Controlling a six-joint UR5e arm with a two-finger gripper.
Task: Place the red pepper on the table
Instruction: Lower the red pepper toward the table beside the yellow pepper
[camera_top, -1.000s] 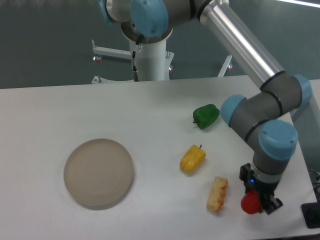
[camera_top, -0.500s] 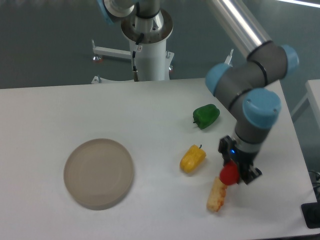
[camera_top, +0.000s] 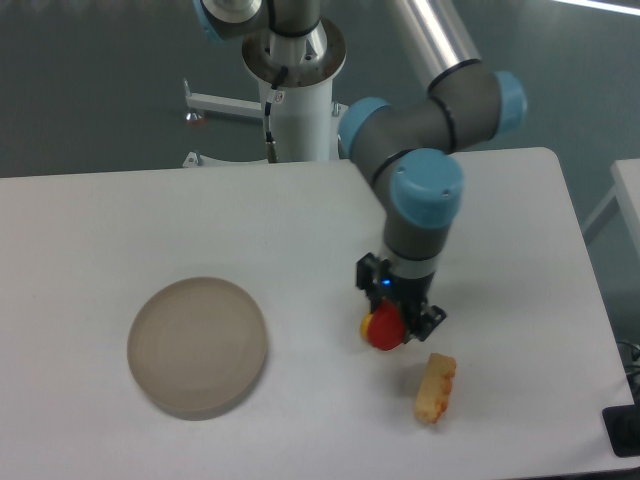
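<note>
Gripping red pepper (camera_top: 381, 329) above table (camera_top: 120, 220)

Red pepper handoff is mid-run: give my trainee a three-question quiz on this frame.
1. True or false: the red pepper lies free on the table.
2. What lies nearest the tool: A the round beige plate, B the yellow-and-red corn-like piece?
3. Fill in: the plate holds ____.

Key: 1 false, the tool grips it. 2 B. 3 nothing.
</note>
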